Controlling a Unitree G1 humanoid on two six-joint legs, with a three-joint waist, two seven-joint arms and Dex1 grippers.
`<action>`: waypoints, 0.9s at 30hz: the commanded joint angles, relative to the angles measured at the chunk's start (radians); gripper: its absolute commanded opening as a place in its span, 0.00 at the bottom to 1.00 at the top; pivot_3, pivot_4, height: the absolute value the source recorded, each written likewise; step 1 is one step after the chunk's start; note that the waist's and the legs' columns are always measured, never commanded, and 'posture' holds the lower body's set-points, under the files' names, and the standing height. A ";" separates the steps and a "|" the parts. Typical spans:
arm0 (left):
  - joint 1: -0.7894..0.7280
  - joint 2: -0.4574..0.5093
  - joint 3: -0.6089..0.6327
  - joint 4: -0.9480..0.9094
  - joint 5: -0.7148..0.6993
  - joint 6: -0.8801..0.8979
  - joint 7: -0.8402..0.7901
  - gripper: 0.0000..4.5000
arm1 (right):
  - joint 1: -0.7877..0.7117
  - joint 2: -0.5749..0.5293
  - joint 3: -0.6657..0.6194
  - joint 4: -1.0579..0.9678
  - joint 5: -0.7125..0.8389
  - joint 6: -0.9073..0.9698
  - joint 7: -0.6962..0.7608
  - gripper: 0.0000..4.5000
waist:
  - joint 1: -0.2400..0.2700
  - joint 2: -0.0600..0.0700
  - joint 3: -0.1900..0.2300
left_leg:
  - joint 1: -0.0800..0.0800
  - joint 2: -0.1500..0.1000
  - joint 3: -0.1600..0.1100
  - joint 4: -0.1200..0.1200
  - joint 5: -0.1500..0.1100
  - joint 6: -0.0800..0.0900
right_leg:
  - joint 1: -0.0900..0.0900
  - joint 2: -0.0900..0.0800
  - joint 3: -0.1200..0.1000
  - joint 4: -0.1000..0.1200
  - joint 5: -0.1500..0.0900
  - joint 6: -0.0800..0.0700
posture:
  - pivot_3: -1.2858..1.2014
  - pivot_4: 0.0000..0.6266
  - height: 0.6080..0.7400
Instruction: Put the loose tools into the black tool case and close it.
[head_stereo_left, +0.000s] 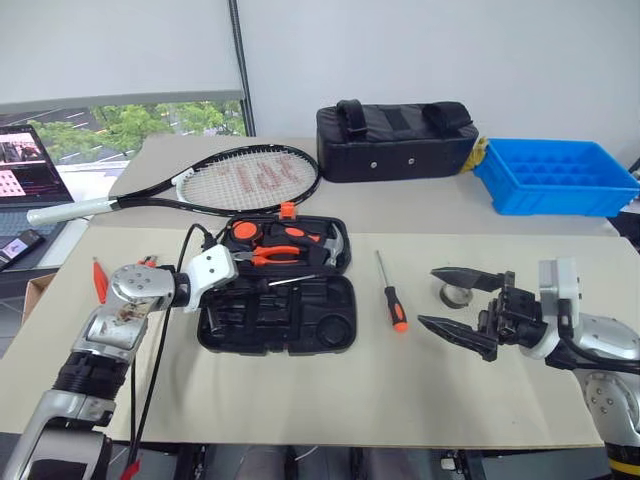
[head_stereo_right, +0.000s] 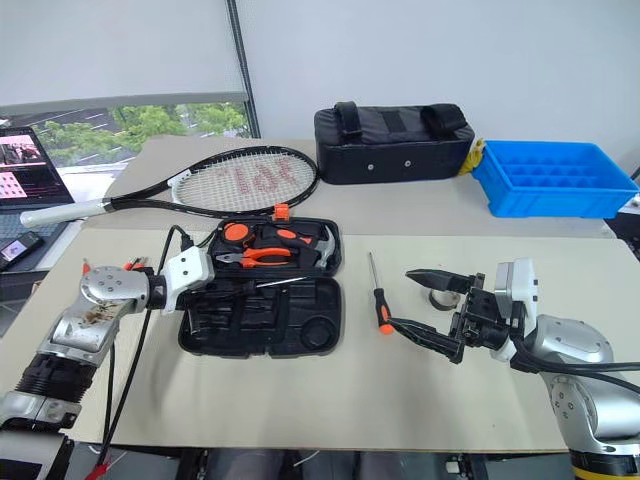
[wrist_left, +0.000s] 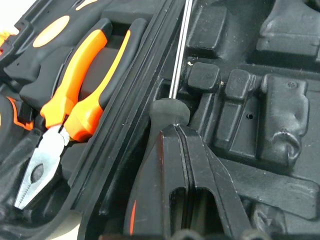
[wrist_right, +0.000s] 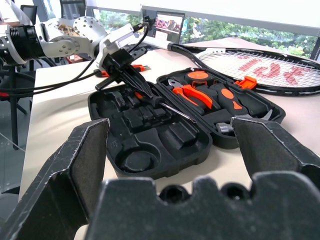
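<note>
Gripping nothing, the left hand (head_stereo_left: 243, 283) has its two fingers pressed tight together over the black handle of a thin screwdriver in the open tool case (head_stereo_left: 277, 318). The metal shaft runs away from the fingertips along the middle of the case, near the hinge line between the two halves. The case lies open and flat on the beige surface (head_stereo_left: 400, 390). Its far half holds orange-handled pliers (head_stereo_left: 272, 256), a small hammer (head_stereo_left: 330, 242) and a round orange-topped tool (head_stereo_left: 244, 230), while the near half shows mostly bare moulded recesses. An orange latch (head_stereo_left: 288, 210) sticks out at the far edge.

To the right of the case a second screwdriver (head_stereo_left: 390, 291) with an orange-and-black handle lies loose on the surface. Beyond it a small grey tape roll (head_stereo_left: 455, 294) sits just behind the right hand (head_stereo_left: 452, 304), whose fingers are spread wide and hold nothing. A small orange tool (head_stereo_left: 99, 279) lies at the left of the surface, beside the left arm.

Farther back are a tennis racket (head_stereo_left: 240, 182), a black fabric bag (head_stereo_left: 395, 140) and a blue tray (head_stereo_left: 556, 176).
</note>
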 joint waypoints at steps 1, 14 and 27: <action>-0.014 -0.021 -0.022 0.067 0.044 -0.048 0.022 0.01 | 0.013 -0.001 -0.033 -0.036 0.006 -0.014 -0.010 1.00 | 0.005 0.000 0.000 | 0.000 0.000 0.000 0.000 0.000 0.000 | 0.000 0.000 0.000 0.000 0.000 0.000 | 0.52 0.24 0.79; -0.094 -0.136 0.044 0.199 -0.009 -0.116 0.113 0.01 | 0.023 0.006 -0.031 -0.042 0.003 -0.027 -0.028 1.00 | 0.014 0.002 -0.001 | -0.001 0.000 0.000 0.001 0.002 0.001 | 0.000 -0.004 -0.003 0.001 0.001 0.000 | 0.52 0.24 0.79; -0.086 -0.200 0.078 0.055 -0.060 0.018 0.173 0.01 | 0.004 0.004 -0.025 -0.027 0.001 -0.027 -0.024 1.00 | -0.001 0.001 -0.001 | -0.007 -0.001 -0.003 0.001 0.001 0.002 | -0.002 -0.002 -0.009 -0.001 0.001 0.001 | 0.52 0.24 0.79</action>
